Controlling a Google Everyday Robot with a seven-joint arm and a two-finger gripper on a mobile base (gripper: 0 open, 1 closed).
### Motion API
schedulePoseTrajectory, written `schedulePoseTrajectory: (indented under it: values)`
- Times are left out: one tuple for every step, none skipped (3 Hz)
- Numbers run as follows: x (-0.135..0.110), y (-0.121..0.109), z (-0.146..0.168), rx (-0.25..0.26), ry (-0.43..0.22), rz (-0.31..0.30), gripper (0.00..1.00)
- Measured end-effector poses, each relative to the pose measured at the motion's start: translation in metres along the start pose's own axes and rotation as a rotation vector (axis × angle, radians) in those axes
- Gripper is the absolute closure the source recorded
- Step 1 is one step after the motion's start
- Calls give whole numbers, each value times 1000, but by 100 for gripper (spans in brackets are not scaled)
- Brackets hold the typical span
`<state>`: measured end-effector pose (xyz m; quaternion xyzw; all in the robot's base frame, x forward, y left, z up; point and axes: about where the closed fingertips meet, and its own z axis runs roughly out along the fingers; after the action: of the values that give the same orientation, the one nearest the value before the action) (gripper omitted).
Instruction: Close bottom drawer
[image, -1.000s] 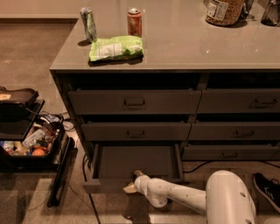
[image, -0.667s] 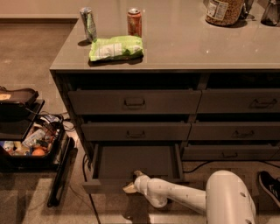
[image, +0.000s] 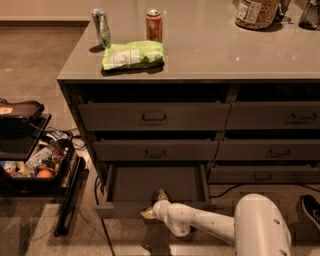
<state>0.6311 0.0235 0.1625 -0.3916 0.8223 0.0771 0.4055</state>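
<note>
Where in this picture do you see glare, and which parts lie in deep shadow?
Camera view: the countertop carries pale glare near the jar. The recess under its edge is almost black, and the open bottom drawer is dim inside. The gripper, at that drawer's front edge, throws a dark shadow on the floor below it.

Nothing is legible on the red can (image: 154, 25), green bag (image: 132, 55) or jar (image: 256, 12); the pincer (image: 153, 204) is at the bottom drawer (image: 155, 183).

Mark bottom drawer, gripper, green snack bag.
Dark grey open bottom drawer (image: 155, 182): camera view, bare inner floor.
White gripper (image: 155, 204): camera view, its tip, at the drawer's front edge.
Green crinkly snack bag (image: 132, 55): camera view, bag's middle.
</note>
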Motion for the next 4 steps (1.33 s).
schedulePoseTrajectory:
  values:
    - [-36,-9,-9,45,-49,-53,0]
    - [-67,-17,-3,76,-78,-93,0]
    - [-81,-15,12,102,-90,-104,0]
    - [-73,-6,9,76,-71,-89,0]
